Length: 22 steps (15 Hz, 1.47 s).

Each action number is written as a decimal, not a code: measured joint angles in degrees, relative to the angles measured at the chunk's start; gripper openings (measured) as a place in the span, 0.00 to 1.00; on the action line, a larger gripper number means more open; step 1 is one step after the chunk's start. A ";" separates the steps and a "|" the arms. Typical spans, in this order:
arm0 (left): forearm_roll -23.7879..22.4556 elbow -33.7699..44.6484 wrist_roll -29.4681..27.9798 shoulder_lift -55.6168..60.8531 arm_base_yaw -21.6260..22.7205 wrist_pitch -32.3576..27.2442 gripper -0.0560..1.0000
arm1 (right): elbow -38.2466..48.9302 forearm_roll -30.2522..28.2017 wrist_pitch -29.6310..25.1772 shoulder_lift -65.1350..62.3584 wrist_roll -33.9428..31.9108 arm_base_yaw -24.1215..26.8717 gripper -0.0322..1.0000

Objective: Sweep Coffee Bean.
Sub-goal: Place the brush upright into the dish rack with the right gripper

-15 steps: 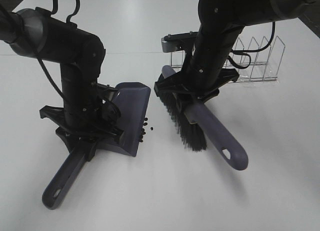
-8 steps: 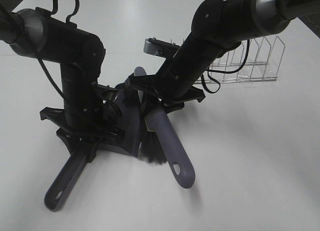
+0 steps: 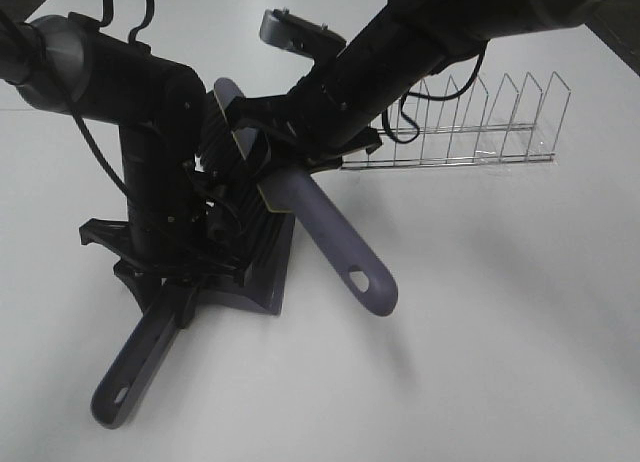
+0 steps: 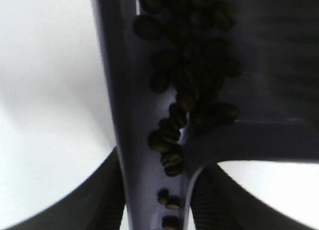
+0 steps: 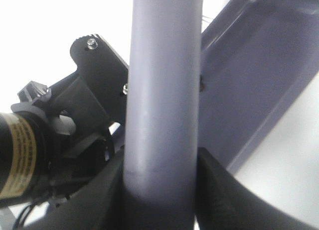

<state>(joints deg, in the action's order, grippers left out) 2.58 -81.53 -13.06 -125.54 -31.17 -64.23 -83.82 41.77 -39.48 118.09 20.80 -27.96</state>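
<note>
Moved: brush over dustpan | beans inside | R hand clamps brush | L hand clamps dustpan

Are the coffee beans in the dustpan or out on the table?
In the dustpan: the left wrist view shows beans heaped against its wall. None show on the table from above.

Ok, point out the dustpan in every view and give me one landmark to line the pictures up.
Exterior high: the dustpan lies left of centre, partly under the brush.
Left wrist: the dustpan is seen close up and holds the coffee beans.
Right wrist: the dustpan tray shows behind the brush handle.
Shared landmark: the white table bordering the pan's edge.
</note>
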 joint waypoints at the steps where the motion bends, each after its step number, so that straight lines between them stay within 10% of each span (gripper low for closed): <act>1: 0.11 0.11 0.00 1.15 0.29 -0.11 0.38 | -0.06 -3.61 -0.06 -2.23 -2.35 0.00 0.34; 3: 0.52 0.29 0.00 5.79 2.69 -0.74 0.38 | -0.17 -19.71 -2.01 -8.82 -13.24 0.00 0.34; 8: 0.86 0.29 1.49 11.00 7.45 -2.64 0.38 | -0.17 -36.78 -14.73 -18.85 -20.80 0.00 0.34; 14: 1.03 0.34 3.55 11.17 9.28 -4.24 0.38 | 10.43 -40.28 -18.74 -23.72 -23.55 1.72 0.34; 22: 1.09 0.34 6.88 11.17 9.45 -1.89 0.38 | 22.46 -41.77 -16.33 -25.50 -24.47 21.83 0.34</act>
<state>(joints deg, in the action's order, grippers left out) 3.67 -81.19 -6.19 -114.36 -21.72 -66.12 -61.36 0.00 -55.81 92.59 -3.67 -6.13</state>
